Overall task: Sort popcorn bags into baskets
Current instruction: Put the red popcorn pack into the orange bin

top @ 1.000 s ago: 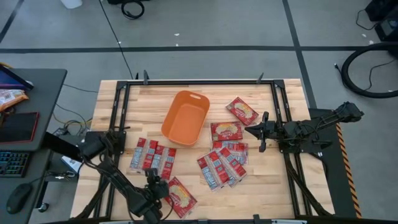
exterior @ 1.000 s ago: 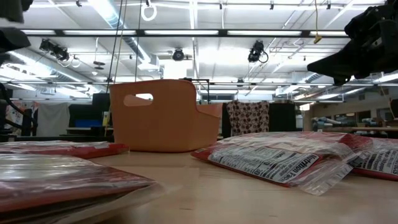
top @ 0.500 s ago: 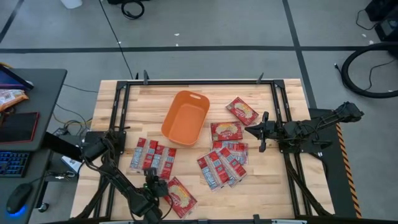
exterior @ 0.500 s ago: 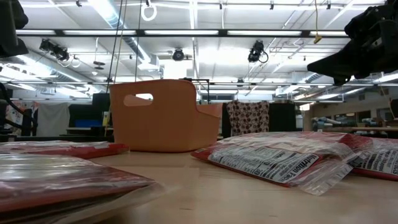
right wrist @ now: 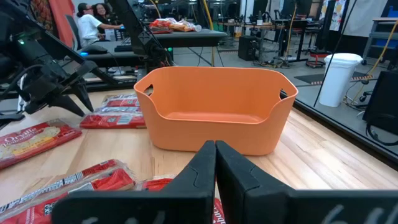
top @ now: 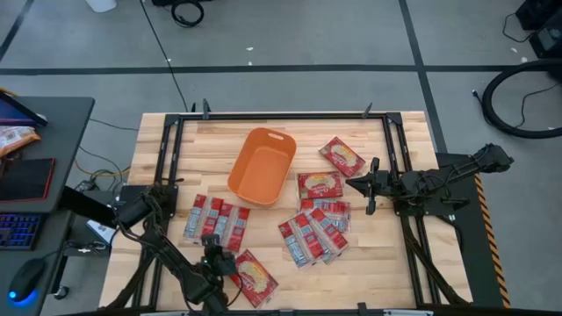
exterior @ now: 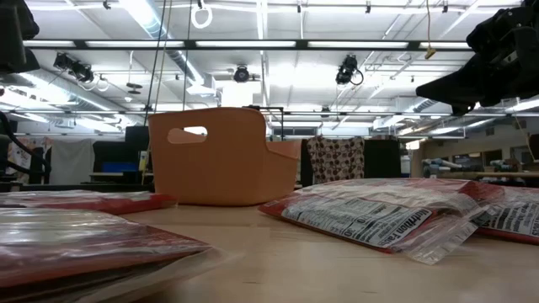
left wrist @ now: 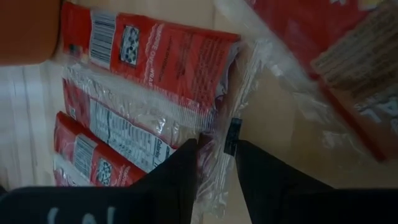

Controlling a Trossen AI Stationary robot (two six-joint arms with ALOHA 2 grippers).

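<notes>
Left gripper (left wrist: 214, 158) closing on a packet (left wrist: 134, 134) edge, fingers part open | right gripper (right wrist: 216, 163) waiting closed | should lift clear before swinging to the basket (top: 261, 166)

From above, my left gripper (top: 218, 261) hangs low over the near edge of the desk (top: 413, 263), between a row of narrow red-and-white packets (top: 216, 220) and a squarish packet (top: 254, 277) beside it. My right gripper (top: 371, 186) waits at the right side, just beside another squarish packet (top: 320, 185). The orange basket (top: 262, 167) sits empty mid-desk. One more squarish packet (top: 342, 156) lies further back, and a fan of narrow packets (top: 314, 233) spreads nearer.
</notes>
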